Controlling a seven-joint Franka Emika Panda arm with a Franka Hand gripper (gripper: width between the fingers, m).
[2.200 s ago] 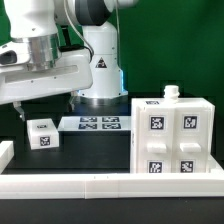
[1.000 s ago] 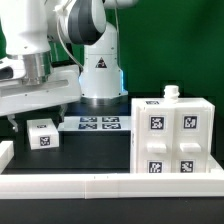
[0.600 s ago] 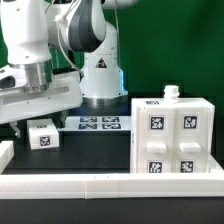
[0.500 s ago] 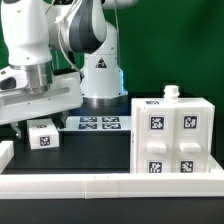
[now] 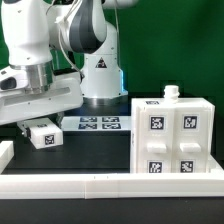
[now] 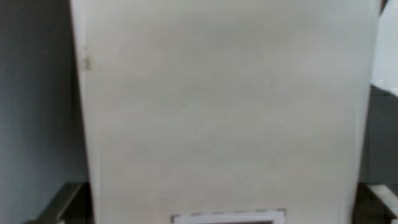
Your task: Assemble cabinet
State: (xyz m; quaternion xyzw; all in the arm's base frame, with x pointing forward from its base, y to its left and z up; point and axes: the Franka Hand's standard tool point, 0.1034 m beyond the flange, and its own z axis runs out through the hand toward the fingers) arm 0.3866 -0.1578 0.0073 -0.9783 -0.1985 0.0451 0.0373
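Well apart from the cabinet [image 5: 175, 135], toward the exterior view's left: end effector [image 6: 222, 203] down over a small tagged cube [image 5: 42, 134] on the worktop [image 5: 100, 160], fingers [image 6: 64, 203] closed on either side of it, gripping it. Between cube and cabinet, further back: the marker board [image 5: 95, 124]. At the exterior view's right: the cabinet itself, upright, untouched. Likely step: grasping the cube. Next: lift, carry toward the cabinet.

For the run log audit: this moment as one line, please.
phase: at small tagged cube | gripper: low over cube, jaws flank a white face, gripping it | cabinet: apart, exterior view's right
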